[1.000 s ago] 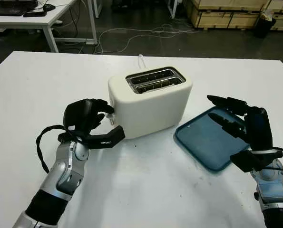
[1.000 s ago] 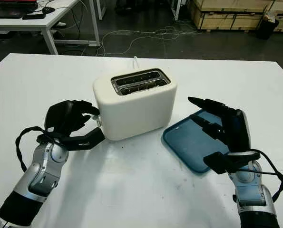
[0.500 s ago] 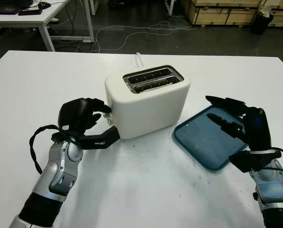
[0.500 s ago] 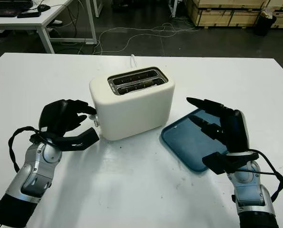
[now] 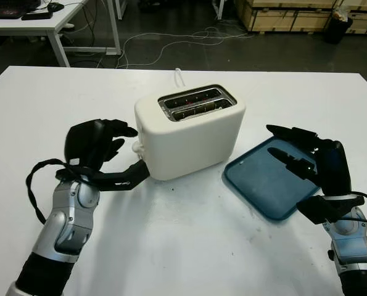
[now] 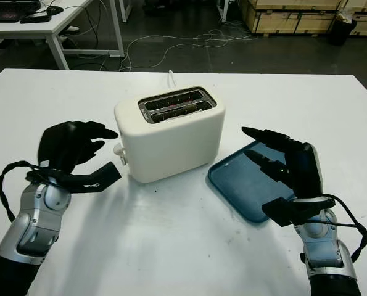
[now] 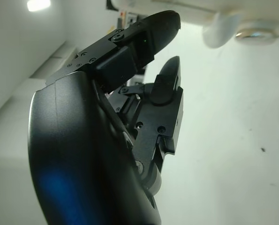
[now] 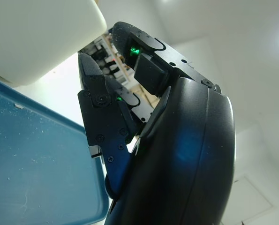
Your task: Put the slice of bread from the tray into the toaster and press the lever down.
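Two robot hands sit nearest the camera, w/ nothing held in either. Left hand is just left of the toaster, above the white surface, fingers partly curled, thumb reaching toward the toaster's lower left end; can't tell if it touches. Right hand hovers over the near right part of the blue tray, fingers stretched out straight toward the toaster, not gripping anything.

Tray lies flat on the surface, just right of the toaster, its bare blue floor showing; left corner is close to the toaster's right end but apart from it.

Cream toaster stands mid-surface, angled, 2 slots on top. Inside the slots there's smth brownish, prob the bread slice, but can't tell for sure. Lever knob pokes out on the toaster's left end, just beside the left hand's fingertips, approx halfway up the end. White cord runs off behind the toaster.

Farther back: dark floor w/ cables, a white desk far left, wooden crates far right.
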`<control>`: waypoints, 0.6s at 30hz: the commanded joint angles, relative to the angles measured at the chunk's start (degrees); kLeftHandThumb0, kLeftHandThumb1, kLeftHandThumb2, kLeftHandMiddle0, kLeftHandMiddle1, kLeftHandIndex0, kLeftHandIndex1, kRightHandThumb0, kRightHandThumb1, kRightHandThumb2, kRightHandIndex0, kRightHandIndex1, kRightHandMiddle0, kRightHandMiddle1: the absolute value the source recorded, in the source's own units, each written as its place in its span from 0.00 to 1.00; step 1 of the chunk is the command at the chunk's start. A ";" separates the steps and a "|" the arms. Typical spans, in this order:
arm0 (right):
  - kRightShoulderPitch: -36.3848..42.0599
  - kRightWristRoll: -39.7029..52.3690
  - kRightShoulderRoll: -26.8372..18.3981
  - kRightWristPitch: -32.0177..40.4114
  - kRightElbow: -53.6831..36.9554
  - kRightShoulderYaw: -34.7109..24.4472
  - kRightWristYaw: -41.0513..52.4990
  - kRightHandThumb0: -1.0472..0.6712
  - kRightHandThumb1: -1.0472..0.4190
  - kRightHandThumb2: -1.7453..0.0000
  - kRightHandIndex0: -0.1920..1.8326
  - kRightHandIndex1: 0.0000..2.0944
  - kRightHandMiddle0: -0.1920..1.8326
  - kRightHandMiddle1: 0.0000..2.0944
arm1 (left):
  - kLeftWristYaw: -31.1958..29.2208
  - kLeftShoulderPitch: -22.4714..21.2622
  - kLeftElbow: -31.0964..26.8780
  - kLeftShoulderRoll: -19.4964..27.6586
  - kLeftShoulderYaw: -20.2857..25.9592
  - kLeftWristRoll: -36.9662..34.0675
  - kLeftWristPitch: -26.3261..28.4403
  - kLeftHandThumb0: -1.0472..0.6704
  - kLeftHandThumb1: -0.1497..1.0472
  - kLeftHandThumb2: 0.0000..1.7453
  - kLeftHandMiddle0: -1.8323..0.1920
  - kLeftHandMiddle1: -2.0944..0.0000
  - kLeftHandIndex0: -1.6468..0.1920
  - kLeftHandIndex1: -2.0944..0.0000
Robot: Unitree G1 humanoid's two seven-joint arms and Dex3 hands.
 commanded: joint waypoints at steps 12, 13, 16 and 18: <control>-0.61 0.45 0.57 0.01 -0.25 0.08 -0.43 0.49 0.13 1.00 0.59 0.00 0.56 0.00 | 4.84 0.64 -0.92 -4.62 3.06 -1.37 -2.16 0.48 0.77 0.01 0.56 0.54 0.38 1.00; -0.83 0.64 0.59 0.03 0.02 0.05 -0.41 0.48 0.13 1.00 0.59 0.00 0.56 0.00 | 5.86 0.79 -0.90 -5.43 3.69 -2.25 -2.87 0.47 0.79 0.01 0.57 0.56 0.39 1.00; -3.07 3.15 0.65 -0.49 3.31 -0.32 0.39 0.48 0.12 1.00 0.59 0.00 0.55 0.00 | 7.96 1.57 -1.46 -8.45 6.26 -7.53 -5.94 0.48 0.84 0.02 0.61 0.59 0.43 1.00; -5.47 8.22 0.99 1.05 5.88 -0.95 3.15 0.47 0.11 0.99 0.59 0.00 0.53 0.00 | 7.86 2.04 -2.96 -10.32 7.94 -11.02 -6.95 0.44 0.88 0.05 0.64 0.63 0.48 1.00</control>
